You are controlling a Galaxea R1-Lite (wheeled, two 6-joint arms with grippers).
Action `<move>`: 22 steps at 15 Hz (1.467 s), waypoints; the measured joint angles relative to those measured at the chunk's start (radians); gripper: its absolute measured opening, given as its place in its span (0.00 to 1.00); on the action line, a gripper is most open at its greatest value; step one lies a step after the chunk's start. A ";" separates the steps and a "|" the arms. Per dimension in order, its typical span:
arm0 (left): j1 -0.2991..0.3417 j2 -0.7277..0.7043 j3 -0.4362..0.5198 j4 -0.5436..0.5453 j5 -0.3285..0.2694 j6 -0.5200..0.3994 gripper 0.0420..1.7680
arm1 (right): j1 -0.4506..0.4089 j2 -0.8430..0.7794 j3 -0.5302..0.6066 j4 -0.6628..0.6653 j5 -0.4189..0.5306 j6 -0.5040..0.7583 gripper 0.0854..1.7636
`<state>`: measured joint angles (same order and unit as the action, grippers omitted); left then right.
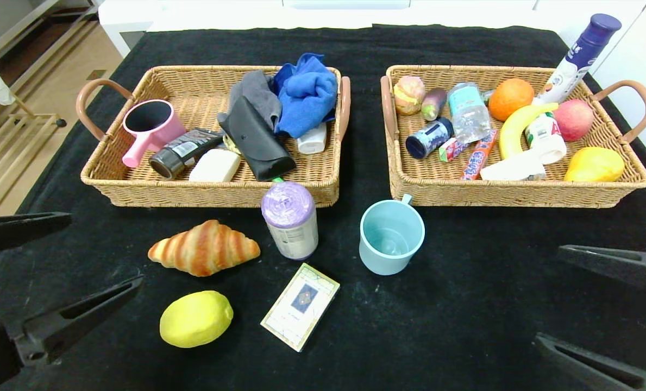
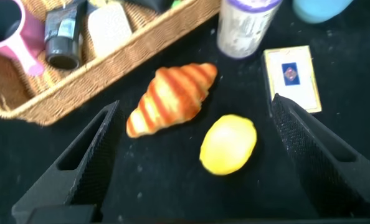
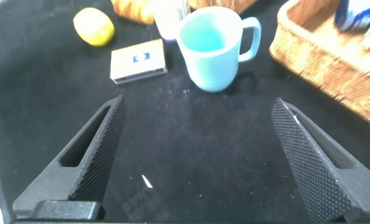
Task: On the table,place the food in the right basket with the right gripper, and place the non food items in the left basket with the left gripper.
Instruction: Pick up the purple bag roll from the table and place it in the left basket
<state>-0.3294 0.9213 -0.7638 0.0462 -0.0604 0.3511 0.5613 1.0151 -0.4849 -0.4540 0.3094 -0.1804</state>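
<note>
On the worktop [image 1: 464,304], left to right ahead of both baskets: croissant [image 1: 204,247], lemon [image 1: 195,318], purple roll [image 1: 290,219], card box [image 1: 300,306], blue mug [image 1: 390,236]. The left gripper [image 1: 56,260] and right gripper [image 1: 610,304] hover at the near corners, fingers apart, with bare cloth before the right one.

Two wicker baskets sit in the upper half of the head view: the left basket [image 1: 138,184] and the right basket [image 1: 518,193]. Below them, on the table [image 1: 464,304], lie five loose things: one croissant [image 1: 204,247], one lemon [image 1: 195,319], one purple roll [image 1: 290,219], one pale blue mug [image 1: 391,236] and one flat card box [image 1: 300,306]. Among the left basket's contents are one pink mug [image 1: 150,128] and one blue cloth [image 1: 306,93]; the right basket's include one orange [image 1: 510,98], one banana [image 1: 515,127] and one apple [image 1: 574,119].
</note>
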 joint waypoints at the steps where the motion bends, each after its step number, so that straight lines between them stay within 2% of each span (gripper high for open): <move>1: 0.009 0.009 -0.022 0.026 0.013 -0.005 0.97 | 0.000 -0.017 -0.004 0.011 0.000 0.001 0.96; 5: 0.016 0.074 -0.137 0.147 0.041 -0.064 0.97 | -0.008 -0.045 -0.013 0.021 -0.001 0.001 0.96; 7: 0.011 0.113 -0.222 0.244 0.045 -0.129 0.97 | -0.012 -0.048 -0.014 0.021 -0.003 0.001 0.96; 9: 0.001 0.152 -0.315 0.386 0.046 -0.205 0.97 | -0.013 -0.050 -0.015 0.021 -0.004 0.000 0.96; 13: -0.021 0.208 -0.367 0.527 0.050 -0.381 0.97 | -0.014 -0.052 -0.015 0.021 -0.005 -0.002 0.96; 15: -0.025 0.227 -0.365 0.541 0.067 -0.388 0.97 | -0.014 -0.053 -0.016 0.021 -0.006 -0.002 0.96; 19: -0.037 0.237 -0.341 0.533 0.060 -0.371 0.97 | -0.016 -0.056 -0.018 0.021 -0.008 -0.002 0.96; 22: -0.049 0.270 -0.375 0.522 0.065 -0.371 0.97 | -0.016 -0.062 -0.021 0.021 -0.008 -0.004 0.96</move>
<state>-0.3785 1.1915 -1.1391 0.5681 0.0043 -0.0200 0.5455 0.9530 -0.5060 -0.4328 0.3011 -0.1843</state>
